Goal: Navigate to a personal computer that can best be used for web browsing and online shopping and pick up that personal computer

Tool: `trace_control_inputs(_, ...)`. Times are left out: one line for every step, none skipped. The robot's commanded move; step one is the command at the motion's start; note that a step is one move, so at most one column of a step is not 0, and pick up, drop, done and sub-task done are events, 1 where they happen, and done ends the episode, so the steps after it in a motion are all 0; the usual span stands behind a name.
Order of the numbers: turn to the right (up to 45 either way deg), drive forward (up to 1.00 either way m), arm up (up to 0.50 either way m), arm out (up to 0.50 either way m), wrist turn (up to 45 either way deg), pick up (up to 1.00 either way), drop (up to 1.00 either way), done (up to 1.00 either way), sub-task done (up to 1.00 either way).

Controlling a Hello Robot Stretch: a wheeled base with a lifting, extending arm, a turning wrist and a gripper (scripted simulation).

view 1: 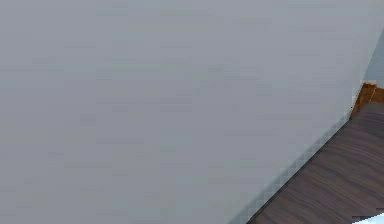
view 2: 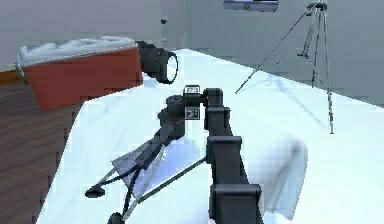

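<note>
On the arm side view's white-covered surface (view 2: 300, 120): place of the personal computer cannot be told.

- Gripper (view 2: 112, 200): dark body left of two small white marked squares, with two thin fingers (view 2: 135, 165) running down toward the view's lower left. A see-through sheet lies between the fingers, so whether it holds anything cannot be told. How the jaws stand cannot be told.
- Arm (view 2: 235, 185): dark square bar rising from the bottom edge, lying across the white surface.
- Black cylindrical item (view 2: 158, 63): round face turned toward the view's right, at the far left corner of the surface, just beside the red box.
- Red box (view 2: 75, 72): pale grey lid, shown tilted, at the view's upper left.
- Tripod (view 2: 312, 55): upright, legs spread, at the far right of the surface.
- Dark wood floor (view 2: 30, 150): left of the surface.

Forward view:
- Grey wall (view 1: 150, 100): plain, close.
- Dark plank floor (view 1: 340, 180): lower right corner, meeting the wall along a pale baseboard.
</note>
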Motion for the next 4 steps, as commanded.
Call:
trace_control_inputs(0.0,0.00,0.00,0.00,45.0,0.00,0.00,0.00,0.00)
trace_control_inputs(0.0,0.00,0.00,0.00,27.0,0.00,0.00,0.00,0.00)
trace_control_inputs(0.0,0.00,-0.30,0.00,0.0,0.00,0.00,0.00,0.00)
trace_control_inputs(0.0,0.00,0.00,0.00,0.0,1.00,0.00,0.00,0.00)
